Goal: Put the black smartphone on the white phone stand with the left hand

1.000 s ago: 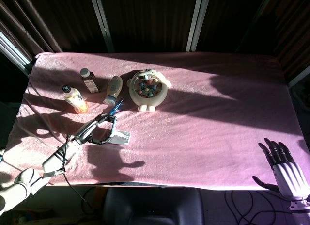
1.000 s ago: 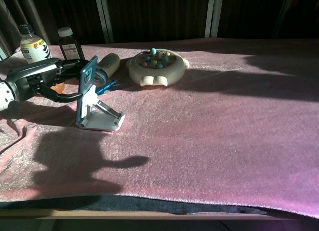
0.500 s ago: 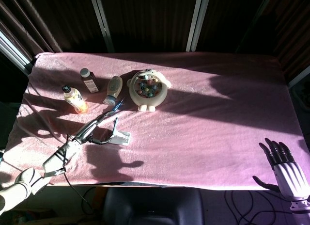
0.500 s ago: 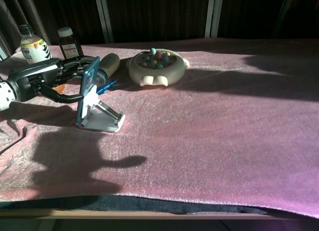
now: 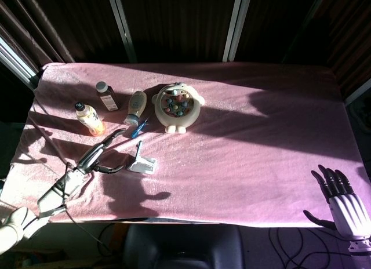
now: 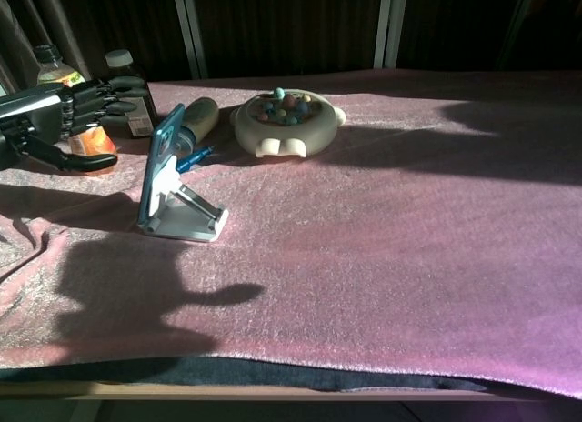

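Note:
The black smartphone (image 6: 165, 155) leans upright on the white phone stand (image 6: 186, 217), left of the table's middle; in the head view the smartphone (image 5: 137, 151) shows edge-on above the stand (image 5: 143, 163). My left hand (image 6: 65, 112) hovers to the left of the phone, apart from it, fingers spread and holding nothing. From above, the left hand (image 5: 95, 155) is seen stretched out beside the stand. My right hand (image 5: 341, 204) hangs past the table's near right corner, fingers spread and empty.
A round cream toy (image 6: 285, 120) with coloured balls sits behind the stand. A tube (image 6: 200, 118), a blue pen (image 6: 194, 158), a brown bottle (image 5: 106, 95) and a yellow bottle (image 5: 90, 118) stand at the back left. Pink cloth (image 6: 409, 213) covers the table.
My left hand has let go of the smartphone and drawn back to the left. The phone stays leaning on the stand. The right hand has not moved.

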